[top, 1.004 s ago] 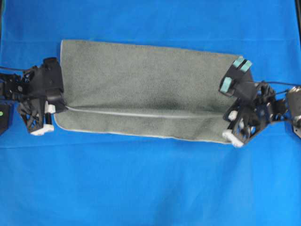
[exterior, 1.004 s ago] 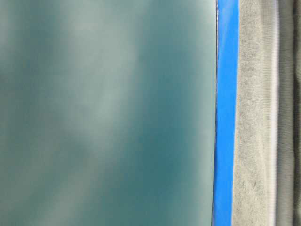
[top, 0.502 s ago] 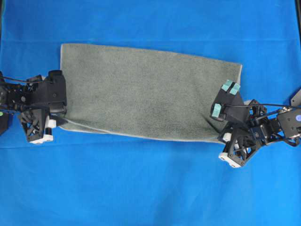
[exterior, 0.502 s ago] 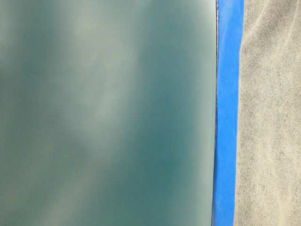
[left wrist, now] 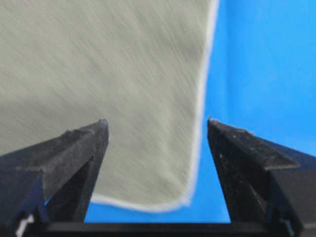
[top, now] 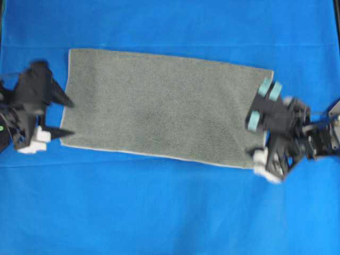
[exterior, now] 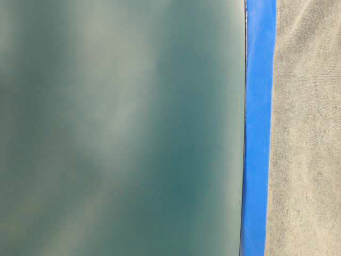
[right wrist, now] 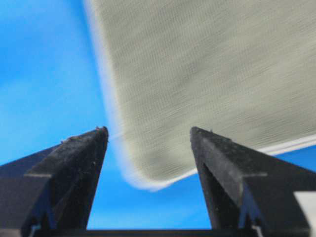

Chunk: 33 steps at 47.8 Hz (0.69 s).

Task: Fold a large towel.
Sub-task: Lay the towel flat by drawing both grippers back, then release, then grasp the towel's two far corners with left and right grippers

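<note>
Overhead view straight down, table-level view close and sideways, both wrist views near, sharing large towel (top: pixel 164 109) corners.

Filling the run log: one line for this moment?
grey-green fuzzy towel: flat on blue table cloth | left gripper: open, empty | right gripper: open, empty

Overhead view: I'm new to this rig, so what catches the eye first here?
The large towel dominates, a grey-green rectangle lying flat across the middle of the blue table cloth. At its short ends sit the two black arms: the left end effector open by the left edge, the right end effector open at the right edge, its arm teal-patched.
</note>
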Motion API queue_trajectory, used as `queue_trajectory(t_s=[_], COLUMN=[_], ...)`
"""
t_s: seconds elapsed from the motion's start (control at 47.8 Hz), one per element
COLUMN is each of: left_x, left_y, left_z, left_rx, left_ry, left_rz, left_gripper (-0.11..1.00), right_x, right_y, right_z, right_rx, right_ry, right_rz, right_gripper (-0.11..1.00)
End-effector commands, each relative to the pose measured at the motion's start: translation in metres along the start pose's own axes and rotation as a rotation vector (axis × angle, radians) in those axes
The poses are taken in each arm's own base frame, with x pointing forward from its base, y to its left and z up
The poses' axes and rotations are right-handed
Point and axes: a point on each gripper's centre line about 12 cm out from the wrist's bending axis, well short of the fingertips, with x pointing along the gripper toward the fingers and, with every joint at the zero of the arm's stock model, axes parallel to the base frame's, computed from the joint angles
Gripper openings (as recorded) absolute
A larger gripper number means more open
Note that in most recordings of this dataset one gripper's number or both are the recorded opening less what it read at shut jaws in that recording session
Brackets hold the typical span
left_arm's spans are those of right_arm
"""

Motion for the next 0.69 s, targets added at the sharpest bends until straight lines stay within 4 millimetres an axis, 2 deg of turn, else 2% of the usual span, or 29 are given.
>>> queue_trajectory(t_s=[0.0, 0.125, 0.209, 0.46, 0.669], left_x=[-0.01, -0.006, 0.005, 0.057, 0.093], left_y=[0.024, 0.064, 0.087, 0.136, 0.16], left_z=[0.013, 0.008, 0.002, -0.02, -0.038], left_rx=[-0.004, 0.008, 0.004, -0.086, -0.137], left_ry=[-0.078, -0.056, -0.024, 0.057, 0.144], left_rz=[0.085, 0.218, 0.277, 0.359, 0.366], left_gripper=[0.76, 0.75, 0.75, 0.75, 0.75], right_x=[0.003, 0.019, 0.034, 0.065, 0.077], right_y=[-0.031, -0.071, -0.098, -0.147, -0.172], right_z=[0.02, 0.028, 0.026, 0.009, -0.002], right_rx=[0.042, 0.065, 0.082, 0.14, 0.17], right_ry=[-0.052, -0.057, -0.039, -0.018, -0.012], right_rz=[-0.101, -0.232, -0.3, -0.326, -0.33], right_gripper=[0.66, 0.66, 0.66, 0.66, 0.66])
